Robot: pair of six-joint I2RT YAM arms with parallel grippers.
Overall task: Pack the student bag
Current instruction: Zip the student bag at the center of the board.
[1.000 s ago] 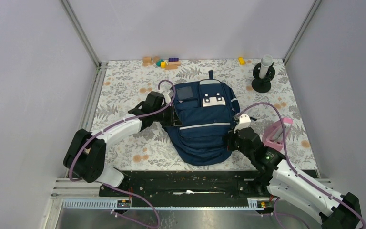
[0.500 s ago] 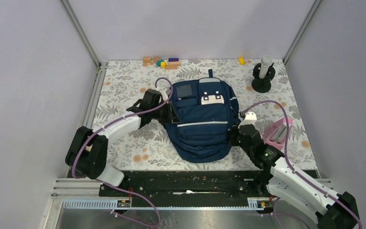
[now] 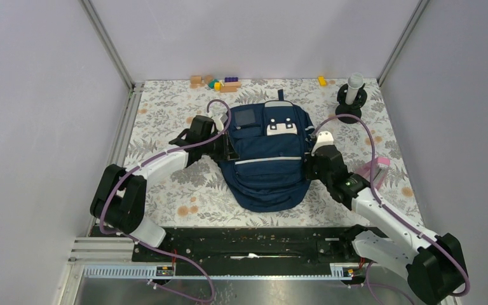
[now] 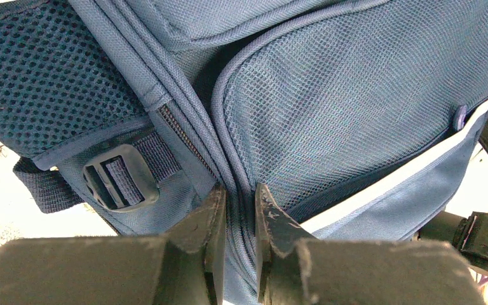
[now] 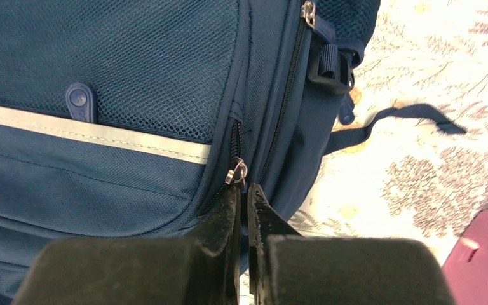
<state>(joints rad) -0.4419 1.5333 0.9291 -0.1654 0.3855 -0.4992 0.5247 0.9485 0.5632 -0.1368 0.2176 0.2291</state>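
Likely step: unzipping the large navy-blue fabric backpack (image 3: 270,166).
The left gripper (image 4: 240,194) pinches its 9 o'clock seam; the right gripper (image 5: 243,190), at 3 o'clock, nips the silver metal zipper pull (image 5: 236,171) (slide it next).

Top external view: taken from high above and behind the arm bases, faced down toward the far edge of the counter (image 3: 165,108). The whole counter and both arms are taken in from well back, with the student bag (image 3: 270,159) at mid-counter.

Left wrist view: set just behind the left tool (image 4: 240,190) and looked along its fingers, very near the bag's left side.

Right wrist view: set likewise behind the right tool (image 5: 243,189), very near the bag's right side, with a strip of counter seen at right.

Shared by both wrist views: the reflective stripe (image 4: 394,168) and the mesh pocket (image 4: 356,95). The bag is shared by all three.
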